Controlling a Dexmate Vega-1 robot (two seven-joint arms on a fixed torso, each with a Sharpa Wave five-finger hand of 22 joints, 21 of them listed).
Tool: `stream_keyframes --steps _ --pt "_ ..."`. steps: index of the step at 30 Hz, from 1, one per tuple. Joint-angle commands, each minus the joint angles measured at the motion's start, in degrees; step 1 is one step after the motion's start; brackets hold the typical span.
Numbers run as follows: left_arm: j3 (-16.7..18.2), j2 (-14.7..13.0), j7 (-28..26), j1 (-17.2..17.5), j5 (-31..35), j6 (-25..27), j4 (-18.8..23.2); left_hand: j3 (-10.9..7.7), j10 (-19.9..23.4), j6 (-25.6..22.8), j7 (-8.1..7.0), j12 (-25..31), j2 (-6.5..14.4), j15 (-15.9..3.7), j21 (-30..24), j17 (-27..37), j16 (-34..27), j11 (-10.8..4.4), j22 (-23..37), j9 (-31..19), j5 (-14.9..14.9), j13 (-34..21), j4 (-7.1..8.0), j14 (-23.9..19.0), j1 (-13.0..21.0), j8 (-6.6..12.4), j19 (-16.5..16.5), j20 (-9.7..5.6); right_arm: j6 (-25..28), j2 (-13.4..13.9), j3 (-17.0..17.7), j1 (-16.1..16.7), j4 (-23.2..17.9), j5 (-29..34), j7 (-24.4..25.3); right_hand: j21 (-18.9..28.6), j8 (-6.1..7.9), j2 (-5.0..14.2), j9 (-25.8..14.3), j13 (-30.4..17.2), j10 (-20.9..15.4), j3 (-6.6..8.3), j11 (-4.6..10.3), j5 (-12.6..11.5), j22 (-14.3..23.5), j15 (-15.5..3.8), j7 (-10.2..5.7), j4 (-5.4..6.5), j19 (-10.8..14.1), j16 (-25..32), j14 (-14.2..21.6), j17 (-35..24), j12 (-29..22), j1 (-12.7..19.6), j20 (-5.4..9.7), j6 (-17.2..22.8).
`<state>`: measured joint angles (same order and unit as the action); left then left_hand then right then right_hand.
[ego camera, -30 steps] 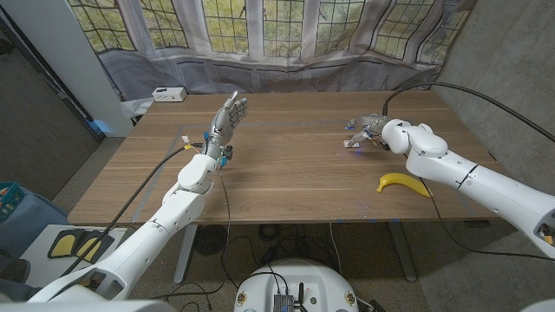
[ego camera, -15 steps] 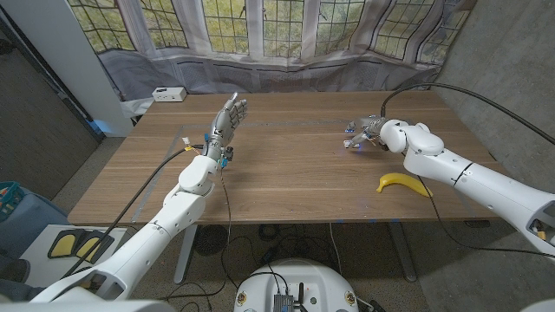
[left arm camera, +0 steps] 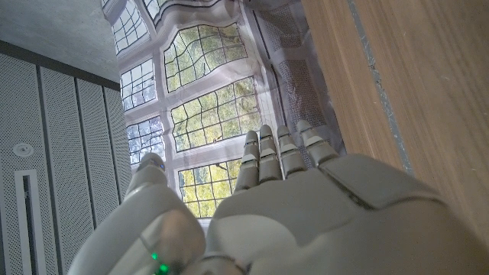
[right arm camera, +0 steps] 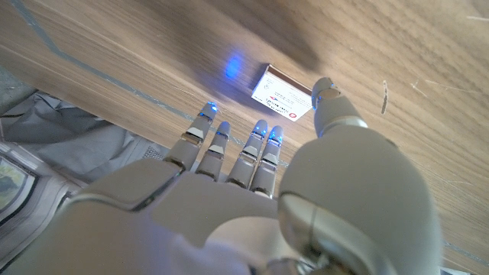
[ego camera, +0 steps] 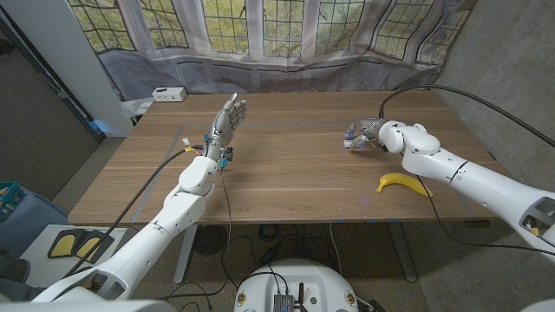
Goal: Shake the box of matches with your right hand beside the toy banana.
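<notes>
The box of matches (right arm camera: 283, 98) lay flat on the worktop (ego camera: 286, 173), label up, toward the far right part of the surface. In the right wrist view it sat just past the fingertips (right arm camera: 261, 131) of the right hand (ego camera: 365, 133), with the thumb tip beside one of its corners — close, though whether anything actually touched it could not be told. The fingers were extended and somewhat apart, nothing between them, so the hand was open and held nothing. That pose read as an approach: the hand was poised over the box so that fingers and thumb could close on opposite sides.

The toy banana (ego camera: 404, 184) lay near the front right edge of the worktop, beside the right forearm and apart from the box. Since the shaking was meant to happen beside it, the box probably needed carrying toward it once gripped.

The left hand (ego camera: 227, 120) was held in the air well away on the left — fingers straight, close together and empty, evidently parked clear of the work. A small white box (ego camera: 168, 94) sat at the far left corner.
</notes>
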<state>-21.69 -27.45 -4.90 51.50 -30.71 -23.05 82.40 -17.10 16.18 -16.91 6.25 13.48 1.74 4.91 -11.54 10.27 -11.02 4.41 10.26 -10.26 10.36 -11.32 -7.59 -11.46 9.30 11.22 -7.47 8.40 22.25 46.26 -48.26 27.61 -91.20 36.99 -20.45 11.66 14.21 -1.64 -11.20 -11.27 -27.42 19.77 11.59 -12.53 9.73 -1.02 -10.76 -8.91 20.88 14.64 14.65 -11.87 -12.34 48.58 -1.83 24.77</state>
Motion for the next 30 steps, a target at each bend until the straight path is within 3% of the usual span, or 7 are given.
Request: stream_keyframes --steps 1,6,21,30 --pt "-0.1 0.1 -0.3 -0.1 0.2 0.3 -0.1 -0.52 0.5 -0.4 0.19 -0.1 -0.1 0.21 0.1 0.1 0.1 -0.06 0.1 -0.2 0.0 -0.2 0.06 0.0 0.5 -0.03 0.2 0.25 -1.0 -1.0 -1.2 -1.2 2.9 0.6 0.6 0.2 0.23 -0.14 -0.2 -0.1 -0.8 -0.13 0.53 -0.5 0.3 -0.23 -0.51 0.23 0.5 0.4 0.9 -0.1 -0.3 0.0 0.40 0.6" --pt "-0.2 0.1 -0.5 -0.1 0.3 0.4 0.0 -0.54 0.5 -0.5 0.21 -0.2 -0.1 0.20 0.1 0.1 0.1 -0.28 0.1 -0.2 0.0 -0.2 0.07 0.0 0.5 -0.04 0.3 0.24 -1.3 -1.2 -1.2 -1.3 3.7 0.2 0.9 0.3 0.42 -0.33 -0.1 0.0 -2.0 -0.22 0.65 -0.5 0.3 -1.31 -0.67 0.13 1.0 0.6 2.0 0.0 -0.5 0.3 0.62 1.7" --pt "-0.2 -0.1 -0.7 0.2 0.2 0.9 0.5 -0.55 0.6 -0.6 0.14 -0.2 -0.1 0.14 0.2 0.1 0.1 -0.34 0.1 -0.2 0.0 -0.2 0.07 0.0 0.5 -0.04 0.4 0.31 -1.0 -1.2 -1.9 -0.7 4.4 0.1 1.1 0.3 0.88 0.08 -0.1 0.1 -4.3 -0.08 0.71 -0.6 0.3 -1.04 -1.15 0.10 1.5 0.7 3.4 0.1 -0.7 0.9 0.47 4.1" --pt "-0.1 -0.3 -1.0 0.3 0.4 1.1 0.9 -0.56 0.6 -0.6 0.08 -0.3 -0.1 0.23 0.2 0.1 0.1 -0.33 0.1 -0.2 0.0 -0.2 0.08 0.1 0.5 -0.08 0.6 0.38 -1.8 -1.9 -2.5 -0.8 6.1 -0.3 2.0 0.8 1.68 0.38 0.0 0.1 -8.6 0.25 0.68 -0.8 0.3 -1.99 -1.37 -0.07 3.9 1.4 7.1 0.2 -1.5 2.1 0.29 8.2"
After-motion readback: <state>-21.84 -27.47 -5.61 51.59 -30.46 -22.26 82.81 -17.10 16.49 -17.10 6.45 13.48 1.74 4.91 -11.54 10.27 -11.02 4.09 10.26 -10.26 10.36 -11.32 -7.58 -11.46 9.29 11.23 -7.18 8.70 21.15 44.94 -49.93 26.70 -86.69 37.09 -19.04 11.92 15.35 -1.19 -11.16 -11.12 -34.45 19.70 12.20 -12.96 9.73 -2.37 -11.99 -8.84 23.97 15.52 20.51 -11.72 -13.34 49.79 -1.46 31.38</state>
